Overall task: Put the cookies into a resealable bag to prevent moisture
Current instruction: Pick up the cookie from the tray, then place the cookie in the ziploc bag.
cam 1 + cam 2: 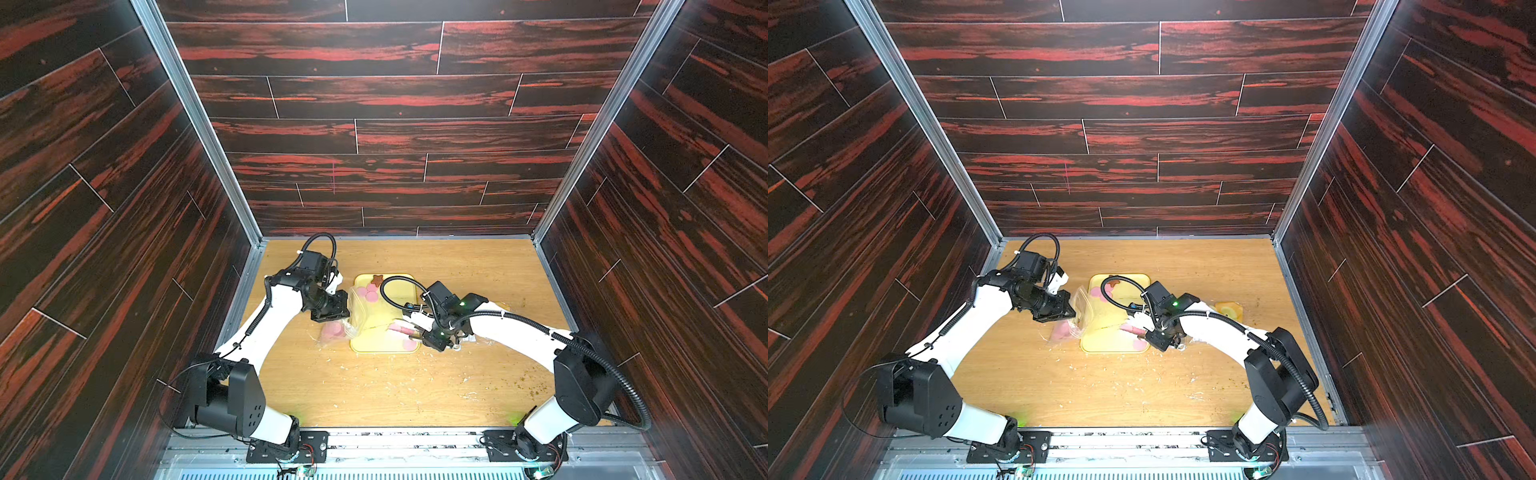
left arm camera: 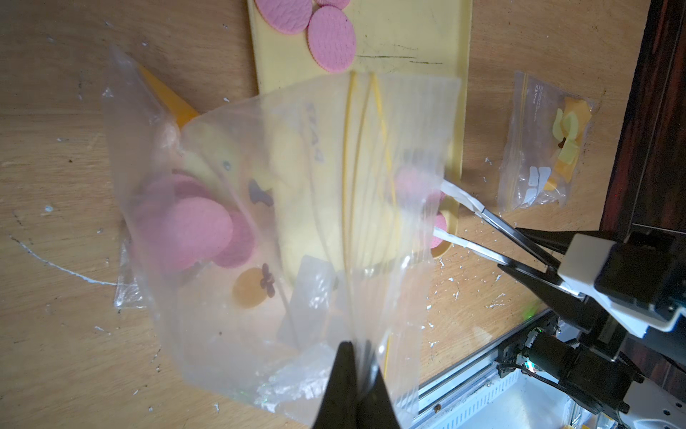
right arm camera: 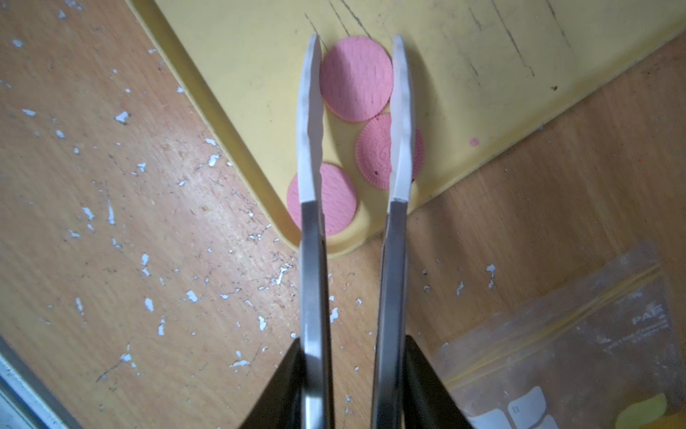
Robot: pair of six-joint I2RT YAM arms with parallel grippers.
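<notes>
Pink cookies [image 3: 355, 78] on a yellow tray [image 3: 464, 96]; clear bag [image 2: 297, 208] printed yellow.

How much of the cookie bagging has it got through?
Partly done. Several pink cookies already sit inside the clear bag, which the left end effector pinches shut on. The right end effector grips a cookie on the yellow tray; others and the brown star remain.

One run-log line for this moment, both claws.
left claw: shut on clear bag | right claw: gripping a pink cookie on yellow tray | some cookies bagged
</notes>
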